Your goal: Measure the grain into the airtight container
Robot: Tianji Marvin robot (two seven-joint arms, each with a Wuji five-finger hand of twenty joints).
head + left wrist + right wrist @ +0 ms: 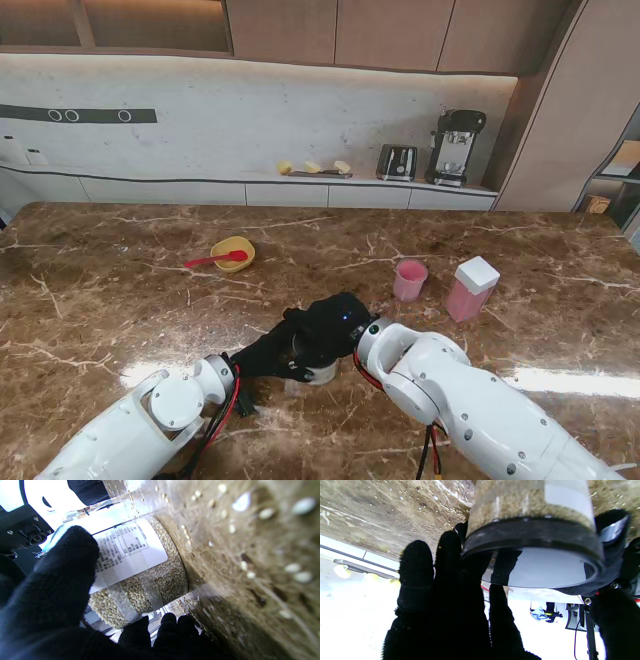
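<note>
The grain jar stands on the marble table, nearer to me than the pink cup, and my left hand is open around its side. My right hand covers its black lid, fingers curled round the rim. Right of that cup stands the pink airtight container.

You see both black-gloved hands, left hand and right hand, open around a jar near you, with pink cup, pink container and yellow bowl farther off.
</note>
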